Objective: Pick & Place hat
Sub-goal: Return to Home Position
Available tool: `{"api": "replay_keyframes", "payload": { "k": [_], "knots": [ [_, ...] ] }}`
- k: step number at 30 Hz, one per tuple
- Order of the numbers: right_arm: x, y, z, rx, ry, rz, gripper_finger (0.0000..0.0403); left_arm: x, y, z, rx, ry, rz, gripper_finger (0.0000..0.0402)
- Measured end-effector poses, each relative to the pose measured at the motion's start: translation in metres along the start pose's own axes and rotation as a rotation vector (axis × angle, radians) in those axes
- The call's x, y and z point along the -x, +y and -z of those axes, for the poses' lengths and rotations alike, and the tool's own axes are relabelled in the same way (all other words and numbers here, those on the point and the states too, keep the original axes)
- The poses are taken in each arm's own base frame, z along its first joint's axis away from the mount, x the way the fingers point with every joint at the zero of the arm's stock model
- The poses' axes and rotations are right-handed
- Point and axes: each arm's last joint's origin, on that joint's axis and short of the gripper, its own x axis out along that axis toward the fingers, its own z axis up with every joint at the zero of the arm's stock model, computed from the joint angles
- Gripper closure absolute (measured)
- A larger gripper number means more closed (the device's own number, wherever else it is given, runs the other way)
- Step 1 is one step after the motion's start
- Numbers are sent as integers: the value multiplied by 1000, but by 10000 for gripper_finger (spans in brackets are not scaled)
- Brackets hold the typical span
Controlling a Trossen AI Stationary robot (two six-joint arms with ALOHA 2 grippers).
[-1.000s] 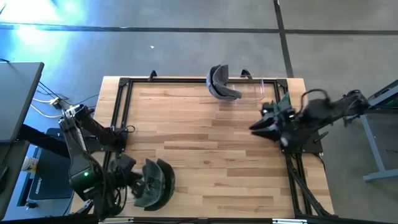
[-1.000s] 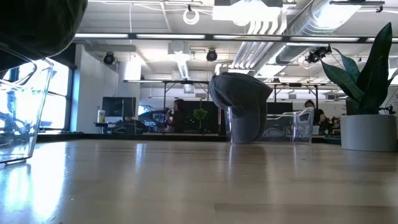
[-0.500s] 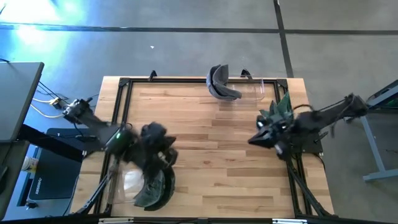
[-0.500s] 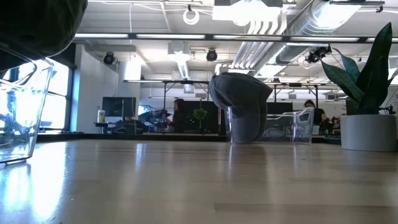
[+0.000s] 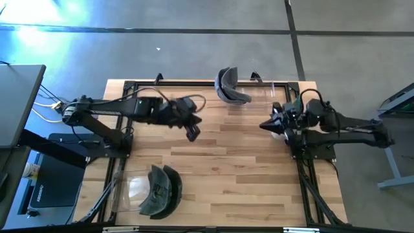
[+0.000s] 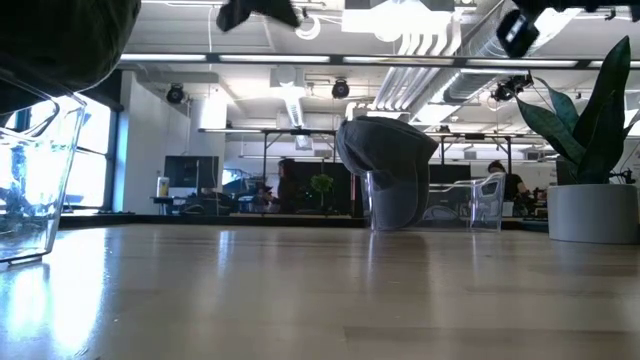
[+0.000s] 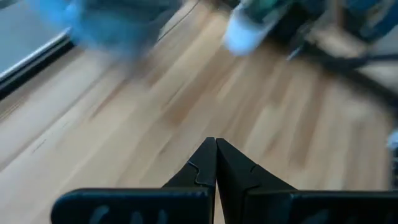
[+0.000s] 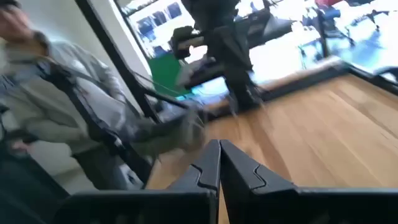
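While my left pincer (image 5: 193, 134) and right pincer (image 5: 264, 125) hover over the surface (image 5: 220, 162), both are pinched together.
Gray cap (image 5: 228, 87) sits in a clear bin (image 5: 272, 94) beyond and between them; black cap (image 5: 162, 189) lies in another, nearer than my left pincer.

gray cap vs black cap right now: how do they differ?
Colour: the gray cap is lighter than the black cap. Place: in the high view the gray cap sits at the table's top edge, the black cap near its bottom left corner. Shared: each lies in a transparent bin, the top bin and the bottom bin.
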Motion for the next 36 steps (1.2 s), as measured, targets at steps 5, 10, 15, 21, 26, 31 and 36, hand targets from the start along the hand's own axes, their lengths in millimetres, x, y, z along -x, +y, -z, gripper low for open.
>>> {"api": "replay_keyframes", "payload": {
  "k": [5,10,15,21,26,31,36],
  "knots": [
    [23,7,8,-7,25,-2,402,-10,36,17,15,-29,33,401],
    [41,4,33,-60,-43,-25,402,-7,61,38,71,-100,62,401],
    [42,-8,64,-96,-117,17,402,-9,66,54,93,-98,45,402],
    [25,-20,105,-51,-126,-84,402,-9,59,57,80,-92,61,402],
    [22,-24,121,-4,-159,-162,403,-10,57,55,94,-104,95,402],
    [21,-30,130,73,-92,-97,403,3,59,54,67,-145,131,402],
    [20,-33,134,118,-62,-33,403,21,83,76,140,-179,153,402]
  ]
}}
